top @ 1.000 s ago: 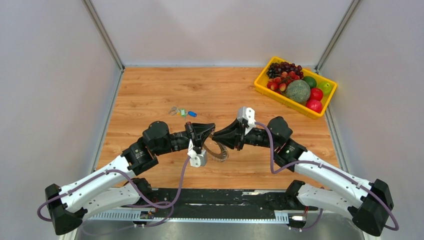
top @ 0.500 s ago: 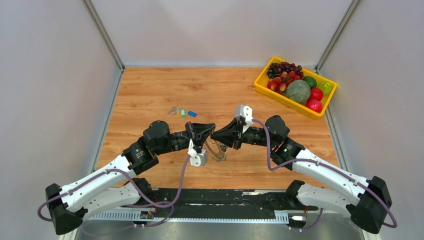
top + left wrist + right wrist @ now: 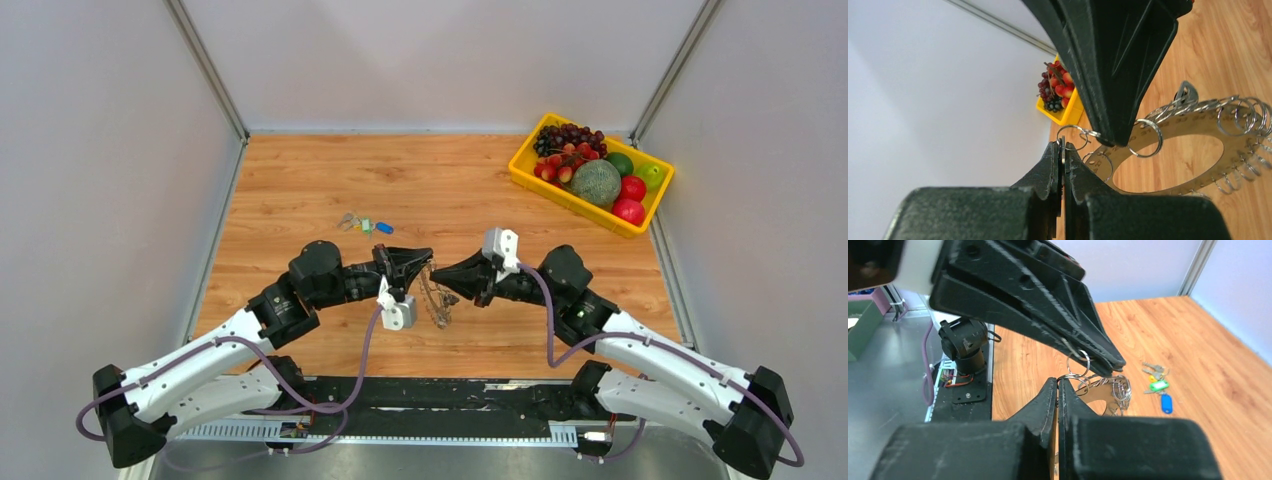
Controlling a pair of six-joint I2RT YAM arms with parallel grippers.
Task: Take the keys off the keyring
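Hanging edge-on between the two grippers, above the wooden table [image 3: 320,180], the keyring [image 3: 1183,127] is a flat tan plate with an open centre, its rim threaded with small split rings [image 3: 1243,112]. The left gripper [image 3: 1063,150] is clamped on one of its small split rings. The right gripper [image 3: 1058,385] has its fingers pressed together, tips at one split ring; a grip on it cannot be confirmed. Beyond, the keys [image 3: 362,223], with green and blue tags, lie on the table, well apart from the keyring. A yellow fruit crate [image 3: 565,200] occupies the far right corner.
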